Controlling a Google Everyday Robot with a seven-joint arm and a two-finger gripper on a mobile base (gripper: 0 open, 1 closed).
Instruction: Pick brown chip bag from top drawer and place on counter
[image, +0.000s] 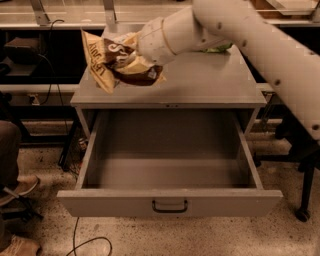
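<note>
At the tip of the thick white arm (240, 30), pincer (134, 56) above the left rear of the flat grey metal desk (210, 82), clamped on the crinkly dark-brown and cream-yellow chip bag (102, 57), grip buried in crumpled foil. Bag held up and tilted, lower corner over the desk's left edge. Below, wide grey metal top drawer (170, 197) pulled open, small dark pull handle (170, 206) centred on its front panel. Something green (220, 48) just behind the arm, mostly hidden.

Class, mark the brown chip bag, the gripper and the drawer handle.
brown chip bag (112, 52): camera view, lettered front.
gripper (135, 61): camera view, arm's tip, gripping the bag over the counter (210, 82).
drawer handle (170, 206): camera view, middle of its bar.
</note>
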